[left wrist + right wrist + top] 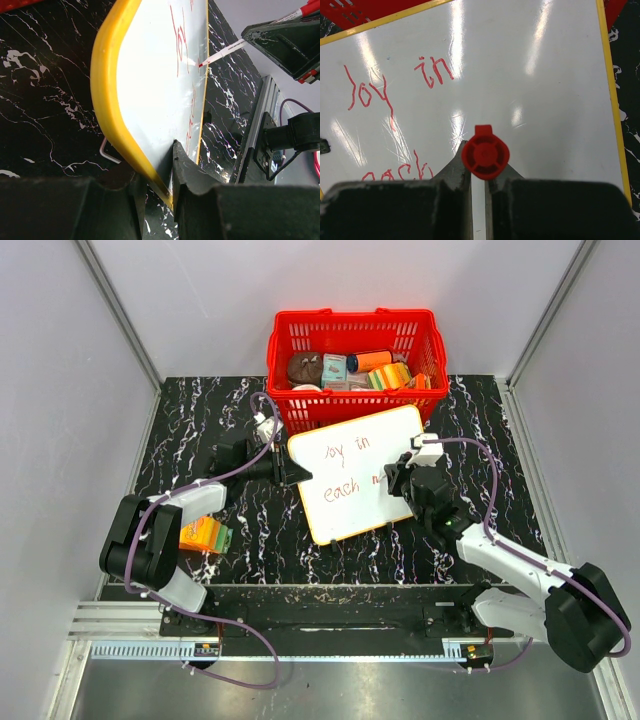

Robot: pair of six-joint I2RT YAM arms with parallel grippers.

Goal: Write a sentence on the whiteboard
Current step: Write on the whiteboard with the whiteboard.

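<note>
Noted: whiteboard (352,517) has a white face and an orange-yellow rim. The sentence (345,448) is red. The desk (250,550) is black with white marble veining. The basket (340,412) is red lattice. The marker (485,159) has a red end cap. The carton (205,535) is orange and green.

The only writing I can read is the red handwritten sentence (342,468) on the whiteboard (350,512). Its upper line, starting near the board's top left corner, says "Joy in" (395,82). The lower line begins by the left edge with "each" (340,489). What follows that word I cannot read. From my left wrist the strokes appear edge-on and are not legible. Print on the packets (390,375) in the red basket (355,318) and on the orange box (205,535) near the worktop's left edge is too small to read.
</note>
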